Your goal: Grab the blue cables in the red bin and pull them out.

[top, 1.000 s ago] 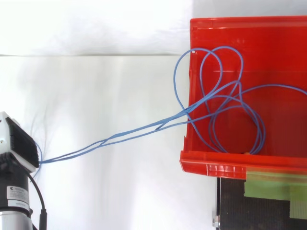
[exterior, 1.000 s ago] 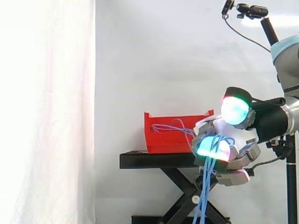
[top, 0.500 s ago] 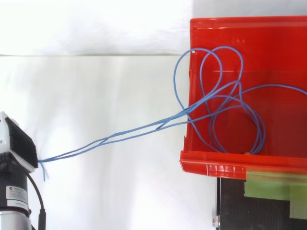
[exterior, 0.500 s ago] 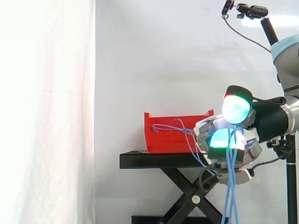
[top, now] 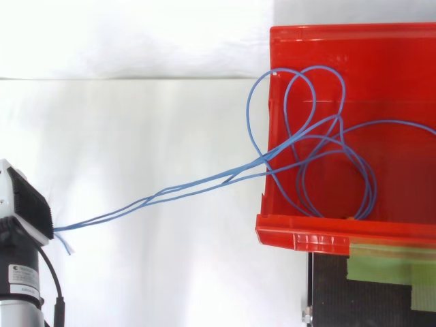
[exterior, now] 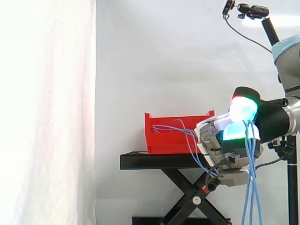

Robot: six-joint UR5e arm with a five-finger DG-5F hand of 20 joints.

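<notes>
the hand is curled round the blue cables, which trail out of the red bin and dangle below.

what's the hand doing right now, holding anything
Hand: closed on the blue cables, which run from it into the bin.

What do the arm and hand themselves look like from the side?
The hand is grey-and-white links, its fingers ending in thick rounded pads glowing cyan-green with a red edge. A black wrist section joins the silver-grey arm with a pale blue cap.
</notes>
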